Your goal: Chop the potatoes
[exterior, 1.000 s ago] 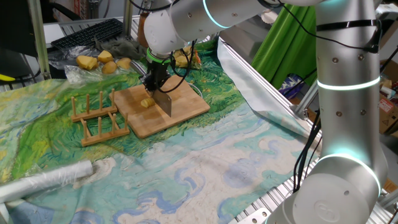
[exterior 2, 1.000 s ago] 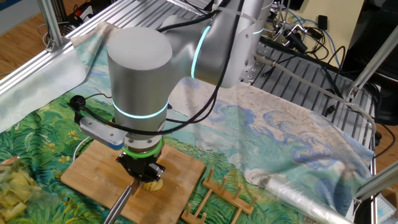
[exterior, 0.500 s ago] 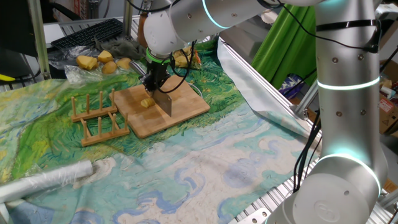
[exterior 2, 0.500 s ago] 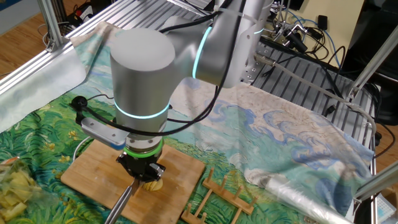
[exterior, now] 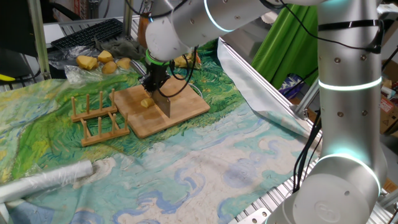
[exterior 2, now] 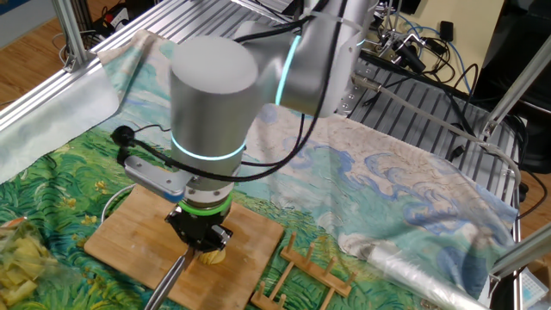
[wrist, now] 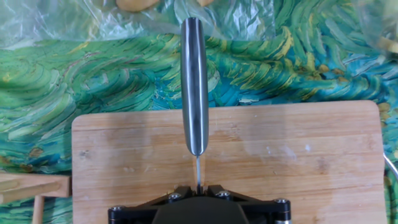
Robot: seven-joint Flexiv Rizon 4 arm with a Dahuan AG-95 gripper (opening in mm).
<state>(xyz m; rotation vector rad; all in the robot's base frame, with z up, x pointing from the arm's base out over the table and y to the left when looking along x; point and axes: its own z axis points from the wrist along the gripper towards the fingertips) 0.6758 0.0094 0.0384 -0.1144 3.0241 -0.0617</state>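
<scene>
Table under painted cloth (exterior: 205,168), wooden board (exterior: 180,115), wooden rack (exterior: 96,118), plastic roll (exterior: 43,180)

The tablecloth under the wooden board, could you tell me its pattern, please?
Swirling painterly strokes in green, blue and cream on the tablecloth; clearest in one fixed view.

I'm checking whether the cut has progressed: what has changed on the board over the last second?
Only the arm's upper links shifted slightly in both fixed views. The gripper stays shut on the knife, blade down on the wooden board beside the potato piece. Nothing was picked up or released. The rack and whole potatoes are unmoved.
</scene>
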